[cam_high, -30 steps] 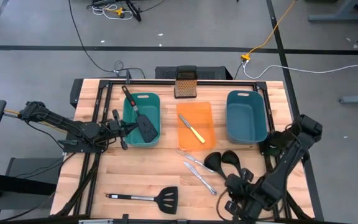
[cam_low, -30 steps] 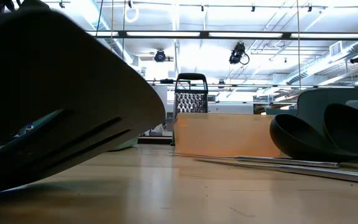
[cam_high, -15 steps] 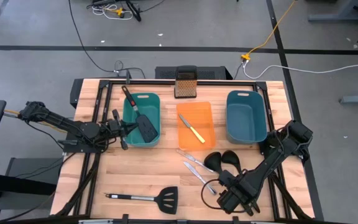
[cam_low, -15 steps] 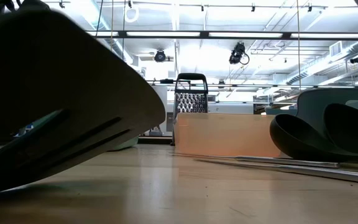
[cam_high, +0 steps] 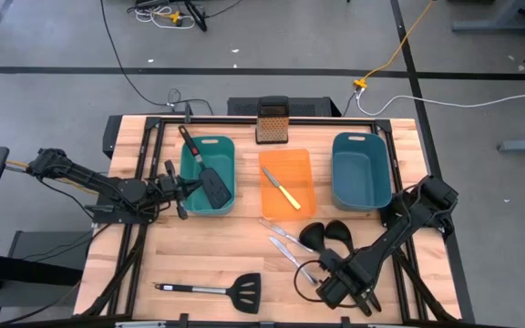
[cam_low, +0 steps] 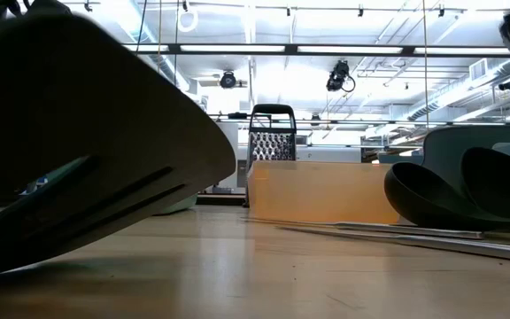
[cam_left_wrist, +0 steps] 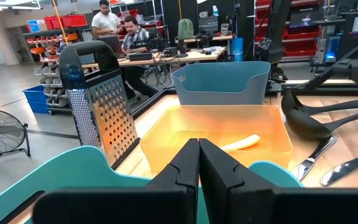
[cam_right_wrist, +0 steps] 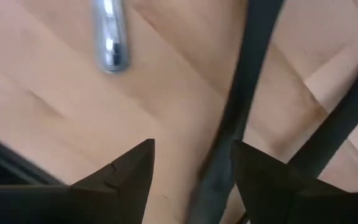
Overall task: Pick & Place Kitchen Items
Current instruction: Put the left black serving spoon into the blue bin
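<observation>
A robotics lab or workshop, not a home kitchen. A pale wooden butcher-block counter (cam_high: 226,246) stands on a bare grey concrete floor (cam_high: 53,46) crossed by loose black cables (cam_high: 121,64) and a yellow extension cord (cam_high: 408,36). Beyond it are exposed ceiling ducts with long strip lights (cam_low: 237,49), red storage bins on racks (cam_left_wrist: 67,22), and one person seated and another standing at a cluttered workbench (cam_left_wrist: 126,37).
</observation>
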